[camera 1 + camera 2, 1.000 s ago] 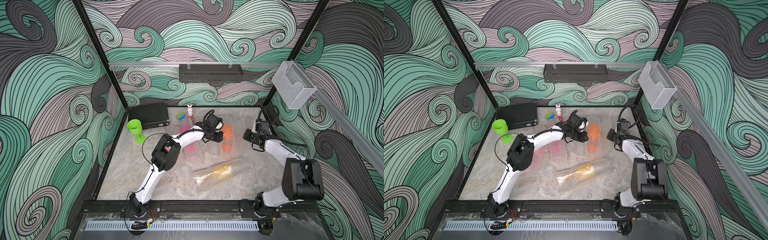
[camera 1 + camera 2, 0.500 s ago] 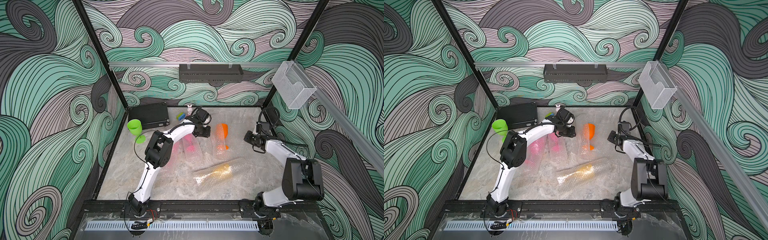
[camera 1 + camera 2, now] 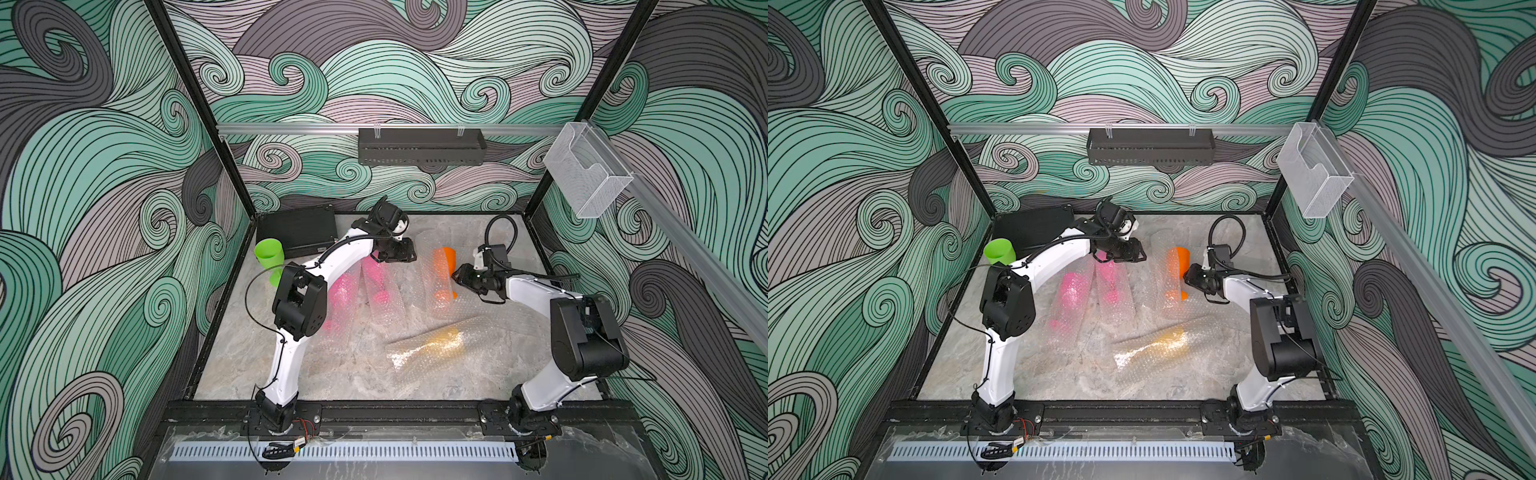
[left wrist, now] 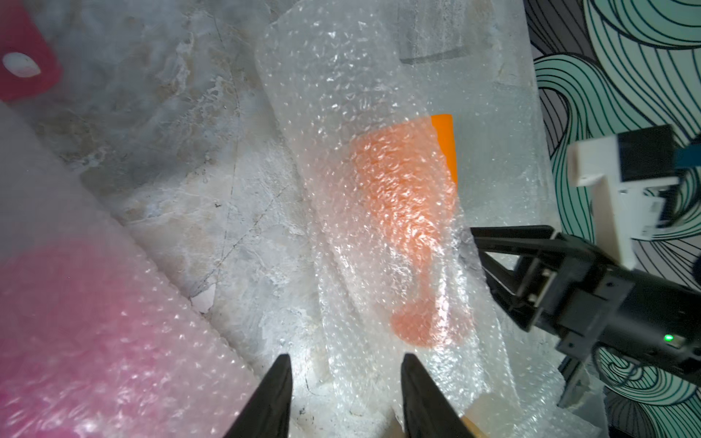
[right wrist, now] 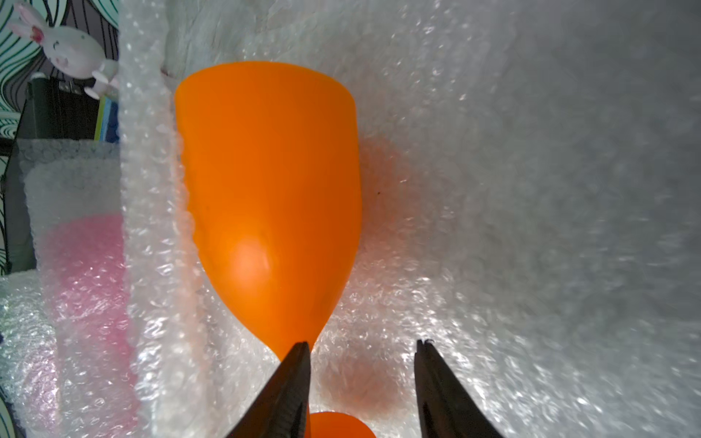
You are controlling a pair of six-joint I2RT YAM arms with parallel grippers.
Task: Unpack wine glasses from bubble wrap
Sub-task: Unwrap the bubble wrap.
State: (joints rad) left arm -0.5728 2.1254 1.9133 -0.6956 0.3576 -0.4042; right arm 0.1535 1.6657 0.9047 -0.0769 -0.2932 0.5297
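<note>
One orange goblet half under wrap

Orange goblet: opaque plastic, smooth and glossy, with one soft highlight low on the bowl. Bubble wrap: clear dimpled plastic film, whitish where layered, glinting at each bubble. The same film veils the pink goblets, towards nine o'clock of the table's centre, and the yellow goblet, towards four o'clock, dulling their colour. Green goblet, ten o'clock: bare smooth plastic, satin sheen. Table: marble-patterned, grey-beige, veined, faintly reflective. Right gripper: matt black fingers. Arms: glossy white shells, matt black joints. Rail: brushed metal. Basket: matt black perforated metal. Holder: white wire mesh.
</note>
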